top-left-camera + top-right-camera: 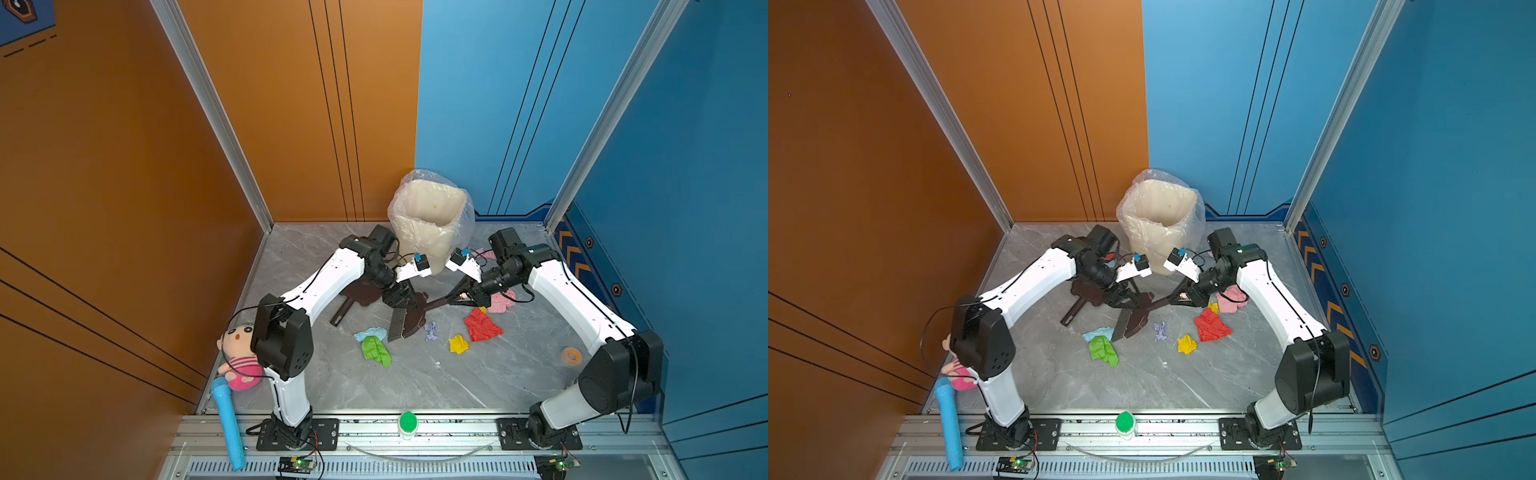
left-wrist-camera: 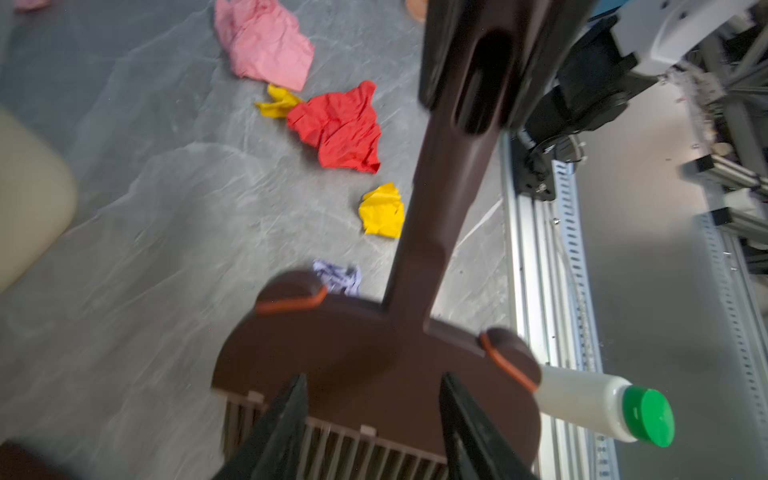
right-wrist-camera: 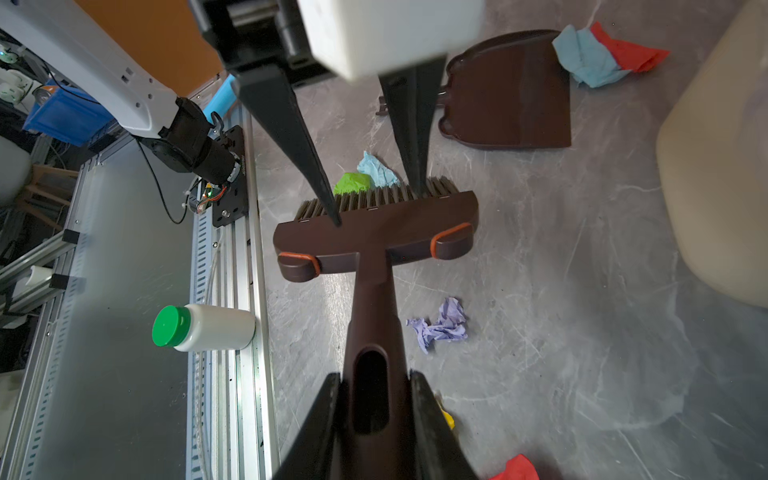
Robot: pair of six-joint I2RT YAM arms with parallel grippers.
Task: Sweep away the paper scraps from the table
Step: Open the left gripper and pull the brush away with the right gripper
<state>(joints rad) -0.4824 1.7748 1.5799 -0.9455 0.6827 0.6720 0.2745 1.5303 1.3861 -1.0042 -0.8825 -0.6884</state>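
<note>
A brown brush [image 1: 409, 322] is held up with its bristles clear of the table [image 1: 415, 382]. My right gripper [image 3: 374, 376] is shut on the brush handle [image 3: 374, 316]. My left gripper [image 2: 374, 378] is open, its fingers [image 3: 291, 137] spread at the brush head [image 2: 365, 353]. Paper scraps lie round the brush: light blue [image 1: 370, 332], green [image 1: 376, 351], lilac [image 1: 431, 331], yellow [image 1: 458, 344], red [image 1: 481, 326] and pink [image 1: 500, 301]. A brown dustpan [image 1: 357, 297] lies behind the left arm, with a light blue scrap [image 3: 590, 54] and a red scrap [image 3: 627, 52] at its mouth.
A cream bin lined with a clear bag [image 1: 432, 216] stands at the back. A plush doll [image 1: 239, 357] and a blue tube [image 1: 227, 419] lie at the front left. A green-capped white bottle [image 1: 407, 424] rests on the front rail, and a tape roll [image 1: 571, 355] lies at the right.
</note>
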